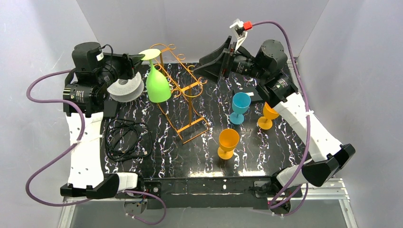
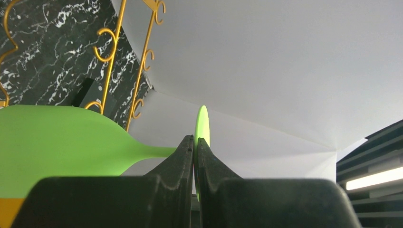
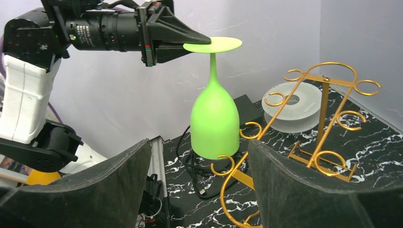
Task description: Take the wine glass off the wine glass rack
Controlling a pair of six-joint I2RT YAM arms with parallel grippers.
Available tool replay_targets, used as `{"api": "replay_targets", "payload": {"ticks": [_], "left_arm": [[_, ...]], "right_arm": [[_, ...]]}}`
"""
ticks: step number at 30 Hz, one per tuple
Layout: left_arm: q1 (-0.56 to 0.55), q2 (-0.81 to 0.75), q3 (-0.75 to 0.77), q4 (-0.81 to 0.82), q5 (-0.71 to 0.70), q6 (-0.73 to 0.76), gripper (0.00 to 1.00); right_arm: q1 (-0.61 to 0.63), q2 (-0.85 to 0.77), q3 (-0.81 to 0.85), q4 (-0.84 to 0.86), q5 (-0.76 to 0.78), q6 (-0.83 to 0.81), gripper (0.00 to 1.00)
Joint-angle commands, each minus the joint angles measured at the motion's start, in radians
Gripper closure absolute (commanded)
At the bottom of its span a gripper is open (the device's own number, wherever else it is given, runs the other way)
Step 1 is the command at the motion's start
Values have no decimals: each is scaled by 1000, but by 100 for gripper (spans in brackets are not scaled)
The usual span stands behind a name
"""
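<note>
one inverted lime-green wine glass [image 3: 214,118], foot clamped in left end effector [image 3: 203,40]; right end effector [image 1: 207,70] apart.

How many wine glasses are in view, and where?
4. The green glass hangs upside down, its foot pinched in the left jaws, by the rack. The blue glass, a near orange glass and a far orange glass stand upright right of it. The far orange glass is partly hidden by the right arm.

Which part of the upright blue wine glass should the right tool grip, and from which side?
Grip the blue wine glass at its thin upright stem, probably coming in level from the far side: an orange glass stands close on its right.
</note>
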State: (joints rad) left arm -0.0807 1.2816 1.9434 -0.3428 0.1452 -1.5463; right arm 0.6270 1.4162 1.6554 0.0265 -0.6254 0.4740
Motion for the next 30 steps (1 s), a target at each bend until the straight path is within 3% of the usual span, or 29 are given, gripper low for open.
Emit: {"api": "replay_targets", "payload": {"ticks": [1, 11, 23, 30], "left_arm": [[-52, 8, 61, 39, 46, -51, 100], [-209, 77, 172, 38, 38, -41, 100], [-215, 5, 125, -10, 2, 21, 100], [-215, 40, 184, 16, 84, -15, 100]], "right_arm": [[20, 0, 54, 72, -15, -20, 18], [55, -15, 43, 61, 14, -30, 18], [73, -6, 46, 61, 50, -30, 18], [85, 36, 91, 65, 47, -31, 18]]}}
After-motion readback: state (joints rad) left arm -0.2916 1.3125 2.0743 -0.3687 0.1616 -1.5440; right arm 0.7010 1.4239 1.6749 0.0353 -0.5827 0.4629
